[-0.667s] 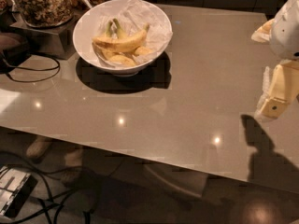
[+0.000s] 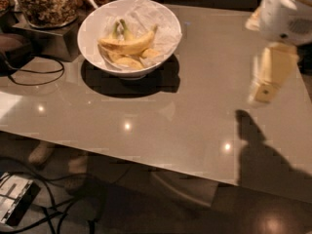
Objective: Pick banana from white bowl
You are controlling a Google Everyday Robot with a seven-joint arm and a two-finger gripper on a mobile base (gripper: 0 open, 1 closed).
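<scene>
Listing the contents of the single camera view.

Table [image 2: 146, 111]: glossy beige-grey top filling most of the view, with several small light reflections on it.

White bowl [image 2: 92, 21]: large, round and deep. It stands on the far left part of the table and casts a dark shadow toward the near side. It is lined with crumpled white paper [image 2: 153, 18], which rises above the rim on the far right side.

Banana [image 2: 130, 46]: plain yellow and gently curved. It lies inside the white bowl, crosswise on top of the other fruit, with its right tip raised against the paper.

Further bananas [image 2: 127, 61]: yellow, lying under and in front of the banana in the same bowl. Two green-tinged stems [image 2: 121, 29] point toward the far rim.

Gripper [image 2: 264, 89]: pale, hanging above the right part of the table and pointing downward. It is well apart from the white bowl and the banana. It is released.

Arm housing [image 2: 285, 11]: white and rounded, in the upper right corner directly above the gripper. Its shadow [image 2: 253, 135] falls on the table toward the near right edge.

Glass jar [image 2: 46, 4]: holds brown granola. It stands on a dark stand [image 2: 44, 40] just left of the white bowl.

Black cable [image 2: 34, 74]: loops on the table to the left of the bowl.

Flat device [image 2: 14, 199]: on the floor at lower left, among dark cables.
</scene>
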